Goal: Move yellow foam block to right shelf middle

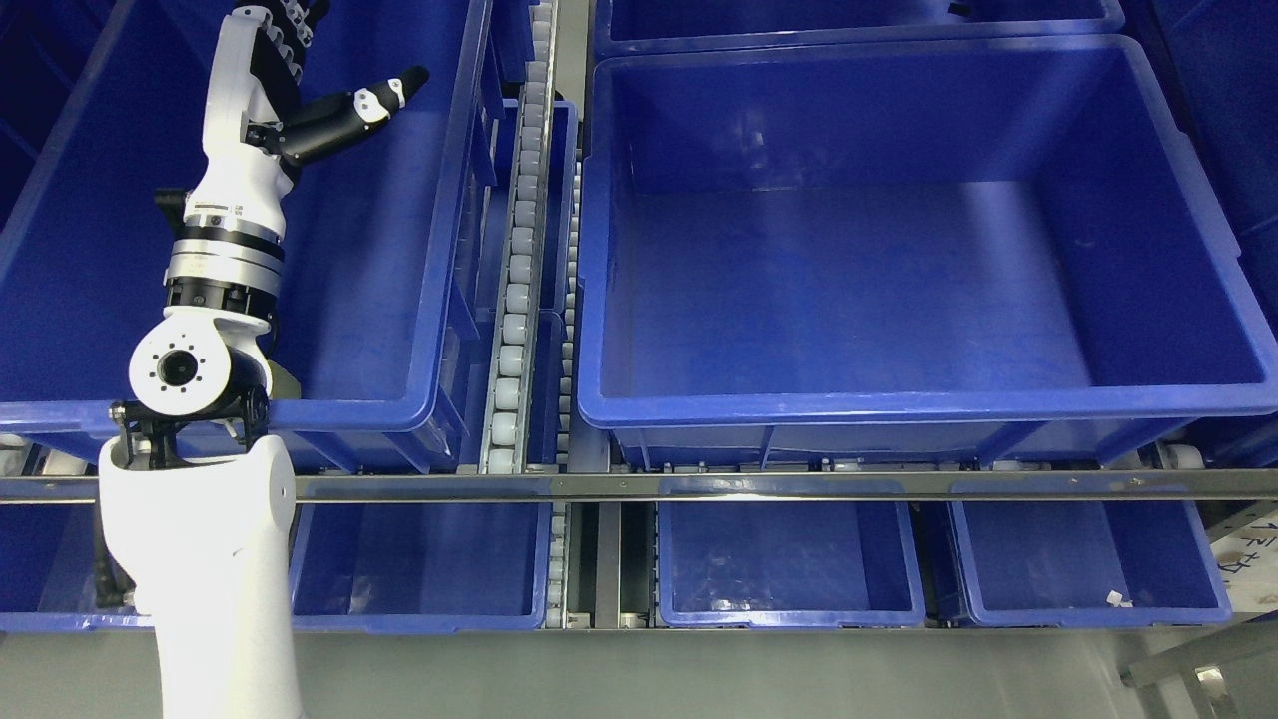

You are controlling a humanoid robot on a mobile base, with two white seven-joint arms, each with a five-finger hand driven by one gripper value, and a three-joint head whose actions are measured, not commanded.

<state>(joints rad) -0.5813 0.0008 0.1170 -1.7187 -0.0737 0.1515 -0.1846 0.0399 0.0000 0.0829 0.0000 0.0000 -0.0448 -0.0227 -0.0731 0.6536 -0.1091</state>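
The fingers [394, 88] of the left hand [290, 90] at eleven o'clock are spread, holding nothing, inside the left blue bin [399, 300]. A yellow foam block is partly visible behind the left wrist.

Left arm: white, rising from lower left, reaching up and away | wrist: silver-and-black cuff | left hand [300, 70]: white-and-black, thumb [354, 110] out right, fingers loose, nothing held

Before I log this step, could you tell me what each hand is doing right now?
Left hand: open, thumb spread, holding nothing, inside the left blue bin.
Right hand: not in view.
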